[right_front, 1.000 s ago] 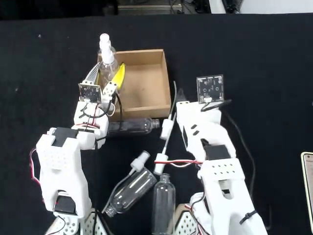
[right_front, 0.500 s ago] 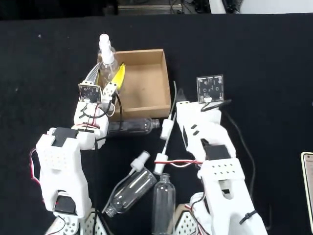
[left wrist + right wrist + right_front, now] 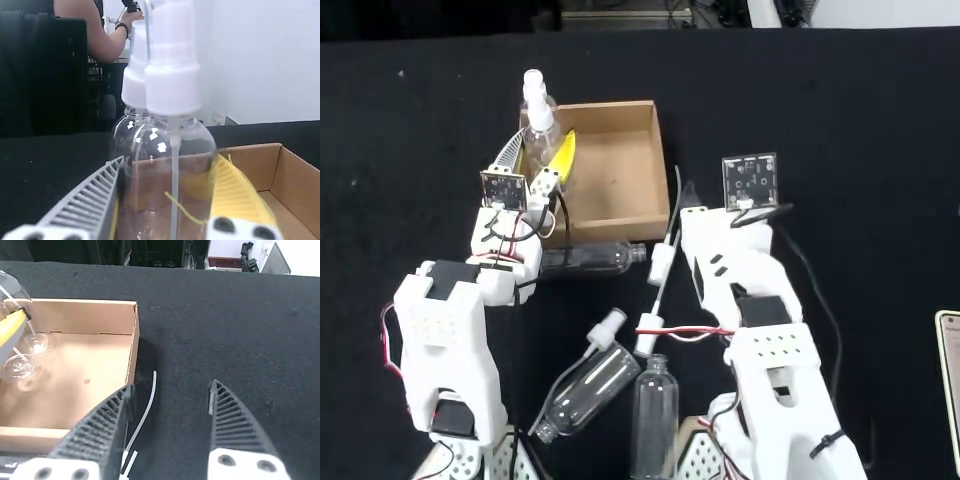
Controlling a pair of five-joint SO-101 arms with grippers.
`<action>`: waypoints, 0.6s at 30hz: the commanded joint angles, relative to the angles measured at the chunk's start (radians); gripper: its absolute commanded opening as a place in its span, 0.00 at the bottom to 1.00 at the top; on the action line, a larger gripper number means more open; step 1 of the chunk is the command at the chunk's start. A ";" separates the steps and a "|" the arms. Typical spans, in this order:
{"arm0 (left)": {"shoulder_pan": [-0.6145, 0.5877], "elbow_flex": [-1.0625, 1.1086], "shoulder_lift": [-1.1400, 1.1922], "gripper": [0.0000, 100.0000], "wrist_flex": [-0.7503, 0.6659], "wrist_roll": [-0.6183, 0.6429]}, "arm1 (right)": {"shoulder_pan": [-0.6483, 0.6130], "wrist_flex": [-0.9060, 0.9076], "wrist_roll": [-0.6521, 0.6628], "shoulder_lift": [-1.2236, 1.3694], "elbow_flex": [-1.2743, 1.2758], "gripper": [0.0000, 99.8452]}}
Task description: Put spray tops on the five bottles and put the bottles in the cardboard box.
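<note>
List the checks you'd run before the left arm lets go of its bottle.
1. Spray top seated on the held bottle: ok.
2. Left gripper shut on that bottle: ok.
3. Held bottle inside the cardboard box walls: ok, at a corner.
4. Bottle base resting on the box floor: cannot tell.
5. Right gripper open, outside the box: ok.
6. Other bottles capped: not ok. The lying bottle by the box front has a bare neck, with a loose spray top beside it.

worktop (image 3: 840,120): plain black
cardboard box (image 3: 620,195): tan brown
held bottle (image 3: 541,130): clear
spray top (image 3: 533,88): white
left tool (image 3: 542,142): grey on one side, yellow on the other, both ribbed
right tool (image 3: 171,388): dark grey, ribbed
arms (image 3: 445,330): white
wires (image 3: 690,331): red
</note>
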 commanded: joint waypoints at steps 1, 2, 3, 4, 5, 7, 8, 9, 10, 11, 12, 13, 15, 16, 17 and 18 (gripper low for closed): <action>-0.007 0.010 -0.008 0.31 -0.005 0.005 | 0.029 -0.031 -0.002 -0.035 -0.004 0.21; -0.007 0.012 -0.006 0.33 -0.005 0.005 | 0.029 -0.031 -0.002 -0.035 -0.004 0.21; -0.007 0.012 -0.005 0.34 -0.005 0.006 | 0.029 -0.031 -0.002 -0.035 -0.004 0.21; -0.007 0.012 -0.003 0.34 -0.005 0.006 | 0.029 -0.031 -0.002 -0.035 -0.004 0.21; -0.008 0.012 -0.003 0.34 -0.005 0.008 | 0.029 -0.031 -0.002 -0.035 -0.004 0.21; -0.018 0.012 -0.005 0.34 -0.005 0.011 | 0.029 -0.031 -0.002 -0.035 -0.004 0.21; -0.021 0.012 -0.006 0.34 -0.005 0.012 | 0.029 -0.031 -0.002 -0.035 -0.004 0.21; -0.024 0.012 -0.008 0.34 -0.005 0.012 | 0.029 -0.031 -0.002 -0.035 -0.004 0.21; -0.028 0.012 -0.008 0.34 -0.005 0.012 | 0.029 -0.031 -0.002 -0.035 -0.004 0.21; -0.030 0.013 -0.008 0.34 -0.005 0.012 | 0.029 -0.031 -0.002 -0.035 -0.004 0.21; -0.035 0.013 -0.008 0.34 -0.005 0.012 | 0.028 -0.031 -0.002 -0.035 -0.004 0.21; -0.038 0.013 -0.008 0.34 -0.005 0.012 | 0.028 -0.031 -0.002 -0.035 -0.004 0.21; -0.039 0.013 -0.009 0.34 -0.008 0.011 | 0.028 -0.031 -0.002 -0.035 -0.004 0.21; -0.038 0.013 -0.009 0.34 -0.009 0.008 | 0.028 -0.031 -0.002 -0.035 -0.004 0.21; -0.033 0.013 -0.009 0.34 -0.011 0.006 | 0.028 -0.031 -0.002 -0.035 -0.004 0.21; -0.030 0.013 -0.015 0.35 -0.011 0.006 | 0.028 -0.031 -0.002 -0.035 -0.004 0.21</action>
